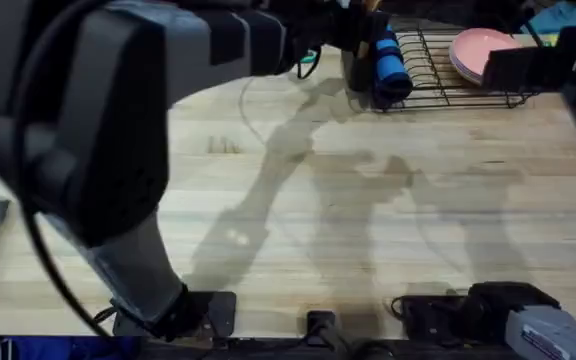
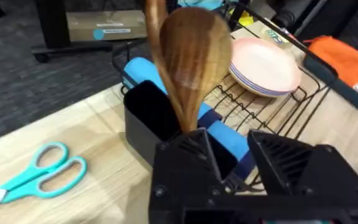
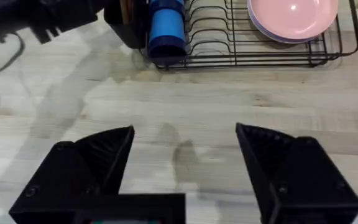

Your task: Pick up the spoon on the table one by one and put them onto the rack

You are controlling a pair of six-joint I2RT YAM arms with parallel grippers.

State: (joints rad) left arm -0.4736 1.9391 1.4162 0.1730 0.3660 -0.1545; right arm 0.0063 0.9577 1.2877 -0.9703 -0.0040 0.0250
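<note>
A light-brown wooden spoon [image 2: 194, 56] stands bowl-up in the rack's tall black cup [image 2: 151, 118], its slim handle dropping just past one of my left fingertips [image 2: 188, 149]. My left gripper [image 2: 225, 146] hangs right over the cup with its jaws apart, wider than the handle and not closed on it. Seen from overhead, the left arm reaches across the table [image 1: 298, 200] to the cup [image 1: 358, 60] at the left end of the black wire rack [image 1: 448, 85]. My right gripper [image 3: 185, 155] is open and holds nothing, high over bare wood in front of the rack [image 3: 241, 43].
Pink plates [image 1: 483, 50] sit in the rack, and a blue roll [image 1: 390, 65] lies next to the cup. Teal-handled scissors [image 2: 36, 174] lie on the table beside the cup. An orange object [image 2: 344, 62] is beyond the rack. The right arm's base [image 1: 513, 310] rests at the near edge.
</note>
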